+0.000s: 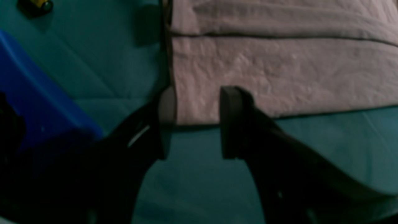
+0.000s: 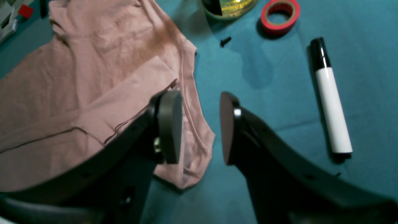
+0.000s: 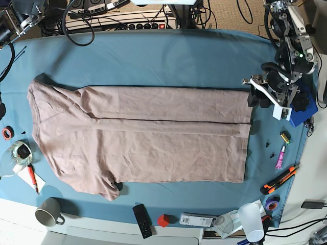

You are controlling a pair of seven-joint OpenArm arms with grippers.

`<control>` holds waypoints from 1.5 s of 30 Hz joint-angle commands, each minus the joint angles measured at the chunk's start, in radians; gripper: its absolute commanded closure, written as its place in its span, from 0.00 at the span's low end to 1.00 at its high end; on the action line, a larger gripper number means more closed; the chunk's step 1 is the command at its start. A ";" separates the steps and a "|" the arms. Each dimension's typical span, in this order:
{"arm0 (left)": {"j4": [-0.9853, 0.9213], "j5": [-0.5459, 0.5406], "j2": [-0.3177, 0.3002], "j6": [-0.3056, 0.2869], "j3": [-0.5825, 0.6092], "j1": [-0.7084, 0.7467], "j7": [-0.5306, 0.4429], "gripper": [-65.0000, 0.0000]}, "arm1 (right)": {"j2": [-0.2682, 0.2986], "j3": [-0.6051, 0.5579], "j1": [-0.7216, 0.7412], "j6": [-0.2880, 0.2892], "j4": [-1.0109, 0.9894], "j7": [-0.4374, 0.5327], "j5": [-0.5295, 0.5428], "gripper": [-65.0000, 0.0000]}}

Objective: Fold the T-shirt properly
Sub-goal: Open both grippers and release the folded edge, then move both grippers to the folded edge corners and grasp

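Left claw point(image 1: 194, 121) apart over T-shirt point(image 1: 279, 77) corner edge, right claw point(image 2: 200, 124) apart — bare blue cloth point(image 2: 264, 87) beside.

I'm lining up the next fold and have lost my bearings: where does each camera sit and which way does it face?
Left wrist: on the left arm, looking down past the open left fingers at the T-shirt hem corner.
Right wrist: on the right arm, looking past the open right fingers at the sleeve end, marker and red tape.
Base: overhead, facing down; left arm at picture right.
Shared: all show the T-shirt.
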 commanded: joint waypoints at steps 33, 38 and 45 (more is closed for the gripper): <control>0.021 -0.056 -0.009 -0.005 -0.003 0.048 -0.008 0.61 | -0.218 -0.001 -0.022 -0.077 -0.115 0.310 -0.336 0.68; 0.021 -0.056 -0.009 -0.005 -0.003 0.048 -0.011 0.61 | -0.218 -0.001 -0.019 -0.055 -0.154 0.323 -0.331 0.68; 0.021 -0.056 -0.008 -0.004 -0.003 0.048 -0.019 0.61 | -0.224 -0.092 -0.019 -0.055 -0.154 0.304 -0.312 0.68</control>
